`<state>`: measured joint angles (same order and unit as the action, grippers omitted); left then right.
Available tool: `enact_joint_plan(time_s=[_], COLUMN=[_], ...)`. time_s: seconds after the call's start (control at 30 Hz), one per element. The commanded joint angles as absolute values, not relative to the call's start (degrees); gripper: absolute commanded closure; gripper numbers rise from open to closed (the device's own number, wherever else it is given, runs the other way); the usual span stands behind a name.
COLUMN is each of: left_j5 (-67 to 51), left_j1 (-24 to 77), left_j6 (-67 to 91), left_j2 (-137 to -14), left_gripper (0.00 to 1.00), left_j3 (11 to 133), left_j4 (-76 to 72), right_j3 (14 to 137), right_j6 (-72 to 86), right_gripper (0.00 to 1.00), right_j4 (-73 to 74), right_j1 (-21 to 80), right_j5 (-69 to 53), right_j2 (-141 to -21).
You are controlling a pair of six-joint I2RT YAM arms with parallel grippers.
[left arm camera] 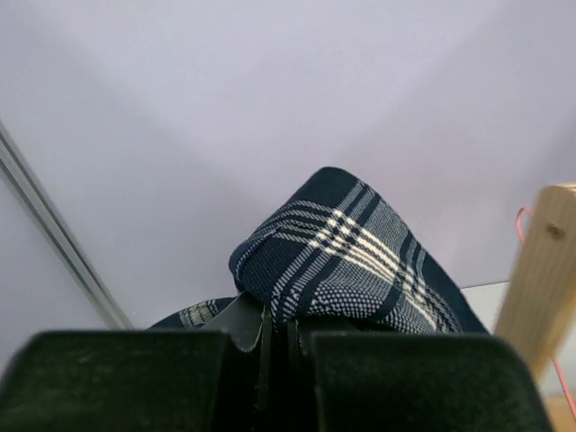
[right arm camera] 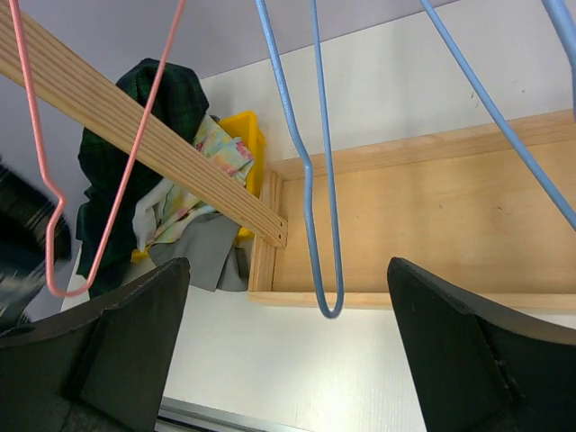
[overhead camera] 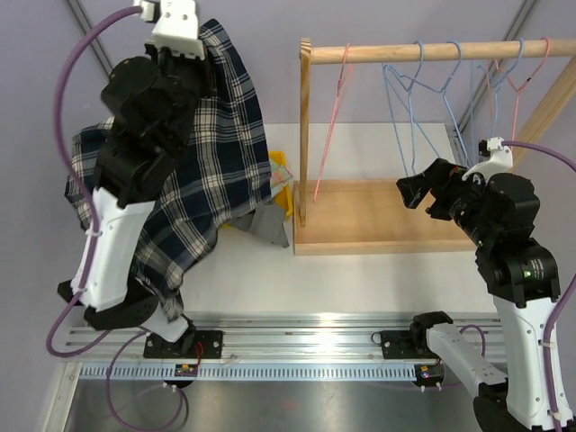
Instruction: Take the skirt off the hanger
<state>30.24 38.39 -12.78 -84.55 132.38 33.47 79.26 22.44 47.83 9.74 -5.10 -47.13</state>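
Observation:
The skirt (overhead camera: 216, 153) is navy plaid with white lines. It hangs from my raised left gripper (overhead camera: 184, 54) and drapes down behind the left arm, left of the wooden rack. In the left wrist view my left gripper (left arm camera: 277, 328) is shut on a fold of the skirt (left arm camera: 342, 261). A bare pink hanger (overhead camera: 328, 135) hangs at the rail's left end, apart from the skirt. My right gripper (overhead camera: 416, 191) is open and empty in front of a blue hanger (overhead camera: 405, 108). In the right wrist view the blue hanger (right arm camera: 319, 225) hangs between the wide-open jaws of my right gripper (right arm camera: 288, 270), with the pink hanger (right arm camera: 54, 207) at left.
The wooden rack has a base tray (overhead camera: 378, 216), a left post (overhead camera: 305, 135) and a top rail (overhead camera: 432, 51) with several more wire hangers at the right. A yellow bin of clothes (overhead camera: 281, 175) and a grey cloth (overhead camera: 270, 225) lie behind the skirt.

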Motion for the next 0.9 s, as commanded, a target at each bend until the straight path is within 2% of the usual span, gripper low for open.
enact_joint_plan(time_s=[0.0, 0.13, 0.23, 0.27, 0.37, 0.4, 0.5, 0.63, 0.67, 0.73, 0.77, 0.83, 0.87], left_j5=[25.49, 23.91, 25.91, 26.28, 26.28, 25.76, 24.35, 21.81, 20.84, 17.51, 17.14, 15.22, 14.6], left_j1=[33.42, 29.71, 28.22, 27.86, 25.5, 23.31, 19.44, 17.23, 17.14, 17.05, 17.14, 16.61, 16.44], left_j6=[-16.09, -16.09, -16.08, -15.91, -11.11, -9.07, -0.72, 11.66, 13.17, 15.2, 16.77, 17.93, 18.19], left_j2=[-88.85, -91.58, -88.87, -86.94, -79.91, -78.5, -74.54, -73.57, -73.74, -75.57, -78.81, -83.82, -88.98], left_gripper=[1.0, 1.0, 1.0, 1.0, 1.0, 1.0, 1.0, 1.0, 0.96, 0.83, 0.68, 0.52, 0.38], left_j3=[138.68, 139.22, 130.55, 120.16, 104.03, 93.88, 77.95, 65.96, 64.27, 61.97, 61.88, 63.88, 67.03], left_j4=[29.27, 27.86, 25.15, 20.53, 12.52, 11.18, 7.65, 9.58, 9.67, 9.67, 10.71, 14.3, 15.81], right_j3=[79.54, 79.54, 79.63, 79.54, 79.63, 79.63, 79.63, 79.28, 79.19, 78.67, 78.58, 78.4, 78.4], right_j6=[21.45, 20.74, 19.78, 19.69, 19.6, 19.69, 19.6, 19.6, 19.86, 20.13, 20.65, 20.92, 21.27], right_gripper=[0.01, 0.01, 0.01, 0.01, 0.01, 0.01, 0.01, 0.01, 0.01, 0.01, 0.01, 0.02, 0.02], right_j4=[46.84, 47.72, 48.51, 48.69, 48.87, 48.87, 48.87, 48.87, 48.78, 48.43, 48.43, 48.08, 48.08], right_j1=[9.58, 9.58, 9.58, 9.58, 9.58, 9.58, 9.58, 9.58, 9.58, 9.58, 9.67, 9.58, 9.58], right_j5=[-4.57, -4.4, -3.43, -3.34, -3.25, -3.25, -3.43, -3.69, -3.78, -4.04, -4.39, -5.27, -5.27], right_j2=[-46.76, -46.32, -45.71, -45.62, -45.44, -45.35, -45.26, -44.91, -44.83, -44.56, -44.47, -44.3, -44.21])
